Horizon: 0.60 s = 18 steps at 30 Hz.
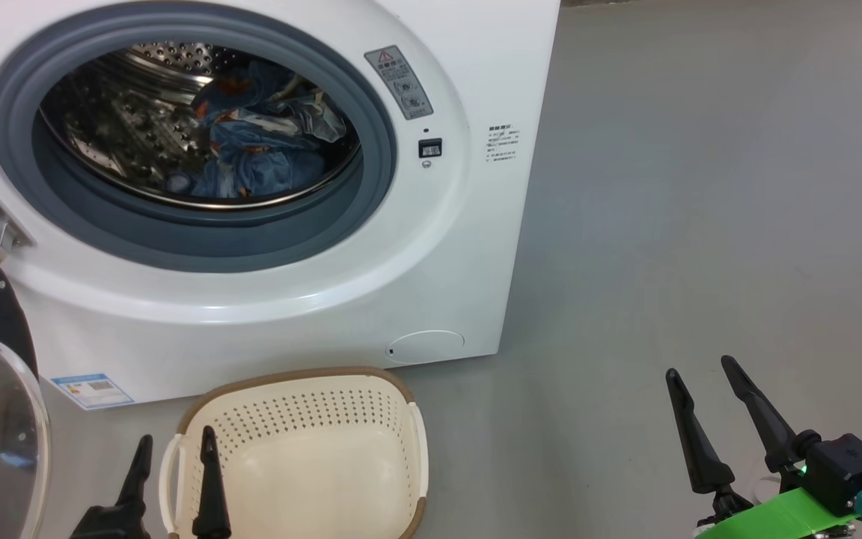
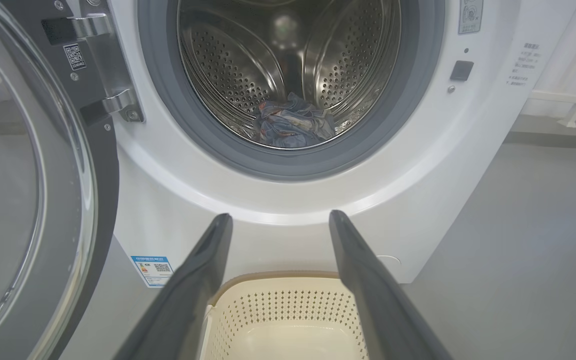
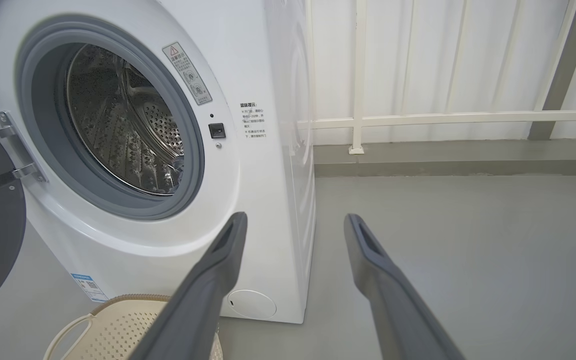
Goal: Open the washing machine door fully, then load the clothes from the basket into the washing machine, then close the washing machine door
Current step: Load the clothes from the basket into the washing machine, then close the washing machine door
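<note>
Grey floor (image 1: 700, 187) runs across the scene, and in my right wrist view it ends at a pale panelled wall with a white railing (image 3: 443, 118). The washing machine (image 1: 431, 247) stands on this floor, white, its round opening facing my cameras. The washing machine door (image 2: 18, 175) is swung wide on its hinge (image 2: 113, 100) to the left of the opening, its black rim and clear glass bowl turned away from the front panel. Inside the grey-blue gasket (image 1: 199, 239) lies the steel perforated drum (image 1: 124, 127). The clothes (image 1: 266, 150), blue fabric with orange patches, lie as a crumpled bundle on the lower part of the drum, towards its back. The basket (image 1: 304, 389) sits on the floor just in front of the machine's base, below the opening, and its cream perforated interior shows to the bottom. A blue label sticker (image 1: 93, 389) is on the lower left of the front panel. The left gripper (image 1: 176, 436) hangs at the basket's left end, fingers apart, one finger left of the basket and the other over its left edge. The right gripper (image 1: 699, 367) hangs above bare floor, well apart from the basket and to the right of the machine, its fingers likewise spread with nothing between them.
</note>
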Available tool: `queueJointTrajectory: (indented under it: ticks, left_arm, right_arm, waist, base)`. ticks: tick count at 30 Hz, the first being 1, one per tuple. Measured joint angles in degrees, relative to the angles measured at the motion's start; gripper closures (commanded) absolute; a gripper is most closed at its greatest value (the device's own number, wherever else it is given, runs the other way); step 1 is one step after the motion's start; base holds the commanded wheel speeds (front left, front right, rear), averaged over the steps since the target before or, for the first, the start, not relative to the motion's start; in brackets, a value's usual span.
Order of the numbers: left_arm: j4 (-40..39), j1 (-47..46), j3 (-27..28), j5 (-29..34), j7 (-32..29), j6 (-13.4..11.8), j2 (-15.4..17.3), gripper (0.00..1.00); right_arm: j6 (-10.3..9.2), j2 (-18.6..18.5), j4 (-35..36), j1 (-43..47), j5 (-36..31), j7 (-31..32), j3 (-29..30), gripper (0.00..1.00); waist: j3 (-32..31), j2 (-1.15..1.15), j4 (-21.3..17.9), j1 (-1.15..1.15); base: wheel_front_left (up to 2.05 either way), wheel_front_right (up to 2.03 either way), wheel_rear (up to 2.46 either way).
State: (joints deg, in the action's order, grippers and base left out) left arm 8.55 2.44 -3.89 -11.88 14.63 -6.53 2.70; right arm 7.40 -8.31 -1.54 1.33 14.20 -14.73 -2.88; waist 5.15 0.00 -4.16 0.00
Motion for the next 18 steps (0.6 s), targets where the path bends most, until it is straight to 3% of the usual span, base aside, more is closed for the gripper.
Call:
queueJointTrajectory:
  ticks: [18]
  left_arm:
    - [-4.5, 3.5, -0.8, -0.1, 0.0, -0.3, 0.0, 0.0]
  right_arm:
    - [0.0, 0.0, 0.0, 1.1, 0.0, 0.0, 1.3, 0.0]
  waist:
    - [-0.2, 0.0, -0.3, 0.0]
  base:
    - [0.0, 0.0, 0.0]
